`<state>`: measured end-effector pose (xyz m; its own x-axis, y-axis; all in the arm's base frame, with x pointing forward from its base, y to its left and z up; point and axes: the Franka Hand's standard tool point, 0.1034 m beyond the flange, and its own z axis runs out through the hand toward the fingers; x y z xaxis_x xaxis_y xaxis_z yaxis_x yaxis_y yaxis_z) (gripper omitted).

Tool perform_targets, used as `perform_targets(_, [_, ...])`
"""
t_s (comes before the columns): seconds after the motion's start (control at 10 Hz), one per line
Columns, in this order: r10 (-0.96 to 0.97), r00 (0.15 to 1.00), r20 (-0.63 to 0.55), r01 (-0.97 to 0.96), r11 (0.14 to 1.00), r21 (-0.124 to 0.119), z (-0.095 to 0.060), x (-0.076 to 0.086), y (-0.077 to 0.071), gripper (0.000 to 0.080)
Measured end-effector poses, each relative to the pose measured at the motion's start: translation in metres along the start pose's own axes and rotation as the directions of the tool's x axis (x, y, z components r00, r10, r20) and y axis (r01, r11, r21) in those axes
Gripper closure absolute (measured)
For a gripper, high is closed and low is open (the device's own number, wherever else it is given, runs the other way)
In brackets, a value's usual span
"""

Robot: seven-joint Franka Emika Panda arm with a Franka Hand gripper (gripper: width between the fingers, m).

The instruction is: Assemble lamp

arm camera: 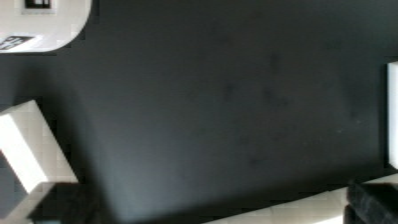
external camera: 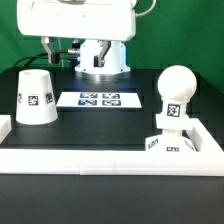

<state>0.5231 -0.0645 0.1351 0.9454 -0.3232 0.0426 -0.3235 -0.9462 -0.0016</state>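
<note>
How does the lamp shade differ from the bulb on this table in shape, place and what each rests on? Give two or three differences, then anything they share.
The shade is a truncated cone; the bulb is a round ball. The shade stands at the exterior view's left, the bulb at its right. The shade sits alone on the black table; the bulb sits on the base block. Both are matte white with square tags.

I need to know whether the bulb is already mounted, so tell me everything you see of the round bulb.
The bulb is a matte white ball with a black-and-white square tag on its lower front. It stands upright on top of the angular base block, touching it, at the exterior view's right, near the raised white border. Whether it is fully seated cannot be told. The shade stands apart at the left. Nothing grips the bulb.
</note>
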Motion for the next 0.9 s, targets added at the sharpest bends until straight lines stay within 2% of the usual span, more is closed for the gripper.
perform_targets(0.6, [-0.006, 1.000, 0.004, 0.006, 1.000, -0.001, 0.002, -0.001, -0.001, 0.0101])
perform_targets(0.9, [0.002, 1.000, 0.019, -0.002, 1.000, -0.001, 0.005, -0.027, 0.024, 0.0101])
